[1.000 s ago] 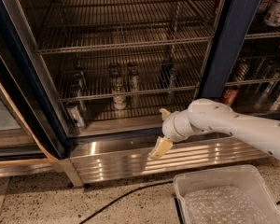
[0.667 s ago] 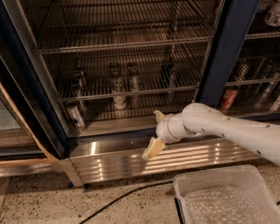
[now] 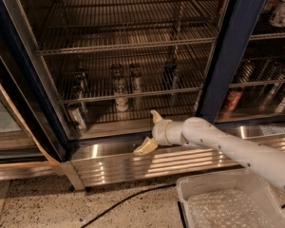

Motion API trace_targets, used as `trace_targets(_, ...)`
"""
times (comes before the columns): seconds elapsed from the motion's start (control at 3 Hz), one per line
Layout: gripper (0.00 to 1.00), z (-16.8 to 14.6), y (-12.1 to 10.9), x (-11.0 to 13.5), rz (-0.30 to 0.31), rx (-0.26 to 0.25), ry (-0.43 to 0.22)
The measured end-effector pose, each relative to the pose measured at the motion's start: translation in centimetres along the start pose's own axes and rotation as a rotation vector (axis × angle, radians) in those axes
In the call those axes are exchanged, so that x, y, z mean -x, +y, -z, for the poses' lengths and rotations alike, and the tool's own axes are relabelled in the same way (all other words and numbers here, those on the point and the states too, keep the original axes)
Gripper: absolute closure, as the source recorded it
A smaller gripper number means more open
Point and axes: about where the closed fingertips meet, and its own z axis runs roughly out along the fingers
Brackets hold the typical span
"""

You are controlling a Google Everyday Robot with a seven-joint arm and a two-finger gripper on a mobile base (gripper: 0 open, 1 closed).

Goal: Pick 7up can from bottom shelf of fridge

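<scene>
Filling most of my view is the large display fridge (image 3: 228, 56), dark blue frame, wire racks, ribbed stainless-steel base panel (image 3: 133, 163). My white robot arm (image 3: 237, 146) reaches in from the right, low across that panel. The bottom shelf (image 3: 99, 121), a grey-brown grille of thin wires, spans the cabinet just above it. A clear plastic tub (image 3: 228, 203) sits on the floor at lower right.

Over the last second the gripper (image 3: 150, 132) has slid leftward. It now hangs just in front of the shelf's front lip, cream fingers (image 3: 145, 147) spread apart and holding nothing. That puts it nearer the 7up can (image 3: 121, 102), a small aluminium can with a pale label, upright on the bottom shelf, up and left of the gripper and not yet touched. I judge the approach only partly done.

A darker can (image 3: 77, 117) stands further left. The steel sill lies between the fingers and the can, so I must clear it.
</scene>
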Motion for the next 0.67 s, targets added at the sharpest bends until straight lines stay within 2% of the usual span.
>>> trace_targets(0.33,0.0,-1.8,-2.0,0.2,0.008,-0.067,-0.095)
trace_targets(0.67,0.0,-2.4,-4.3,1.2,0.008,-0.106,-0.18)
